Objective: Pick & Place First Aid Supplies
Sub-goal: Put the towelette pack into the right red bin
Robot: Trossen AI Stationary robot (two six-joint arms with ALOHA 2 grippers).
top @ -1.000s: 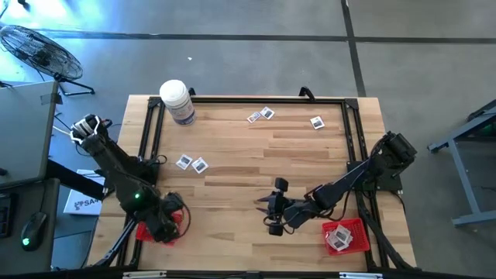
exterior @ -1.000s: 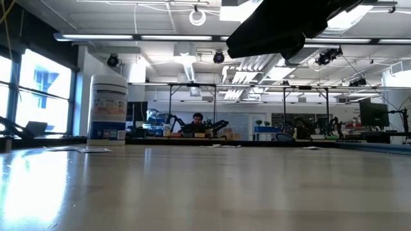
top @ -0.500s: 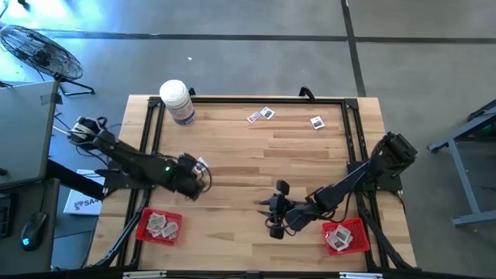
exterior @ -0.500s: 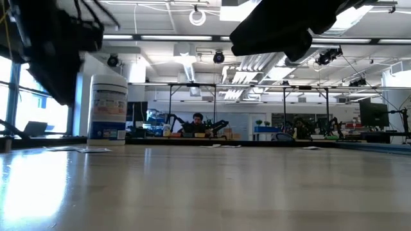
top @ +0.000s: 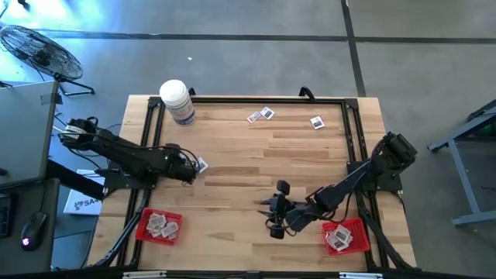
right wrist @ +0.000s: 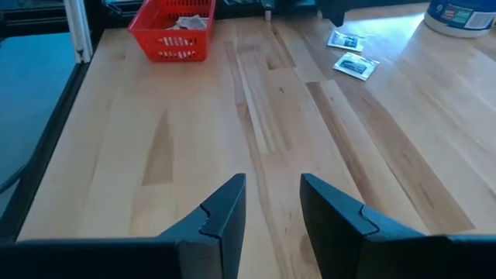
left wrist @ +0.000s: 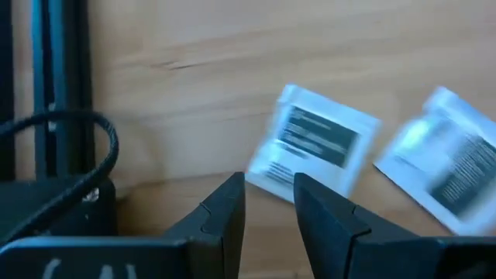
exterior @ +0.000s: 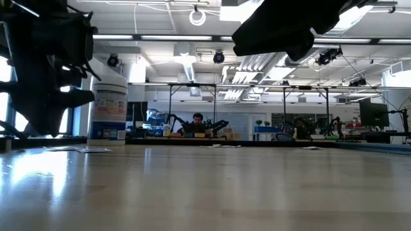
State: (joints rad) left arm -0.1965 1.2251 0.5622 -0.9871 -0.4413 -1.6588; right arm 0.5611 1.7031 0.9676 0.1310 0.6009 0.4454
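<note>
2 packets lie just ahead of my left tool | fingers parted, grasping nothing | right tool released, well apart.

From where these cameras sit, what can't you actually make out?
- Print on the packets: blurred in the left wrist view, too small from above.
- Number of packets in the left tray and right tray: they overlap, too small in the high view.
- Second packet: cut off by the left wrist view's edge.
- Bottle label: partly hidden by the dark left arm in the low view.
- Left gripper fingers: too small from above to tell apart.
</note>
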